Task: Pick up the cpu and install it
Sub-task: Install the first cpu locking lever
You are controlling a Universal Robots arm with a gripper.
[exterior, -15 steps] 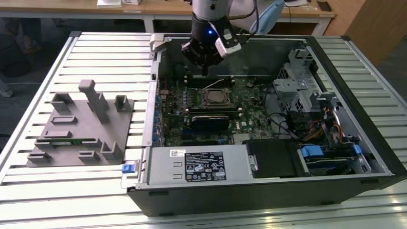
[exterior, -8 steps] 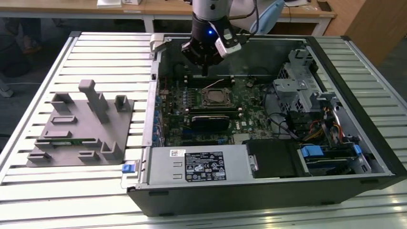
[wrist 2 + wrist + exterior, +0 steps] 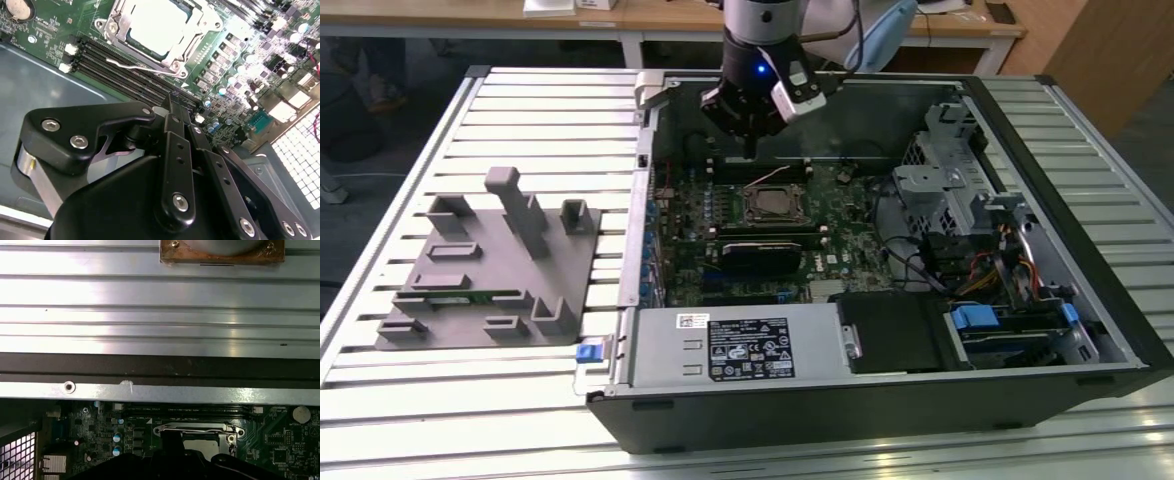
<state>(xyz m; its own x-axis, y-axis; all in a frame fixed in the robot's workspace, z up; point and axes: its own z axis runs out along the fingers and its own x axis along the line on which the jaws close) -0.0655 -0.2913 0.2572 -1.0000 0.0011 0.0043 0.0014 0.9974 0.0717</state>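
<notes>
The arm (image 3: pixel 754 25) is a pale silver-grey tube with a small blue light glowing on its lower part, just above the gripper (image 3: pixel 750 150). A white block sits on the side of the wrist, and a light blue cable sleeve (image 3: pixel 881 35) runs beside the arm. The gripper is matte black throughout — thick, rounded links joined by silver round-headed screws, seen in the second wrist view (image 3: pixel 175 150). A short silver cylinder shows under the link furthest from the fingers.
</notes>
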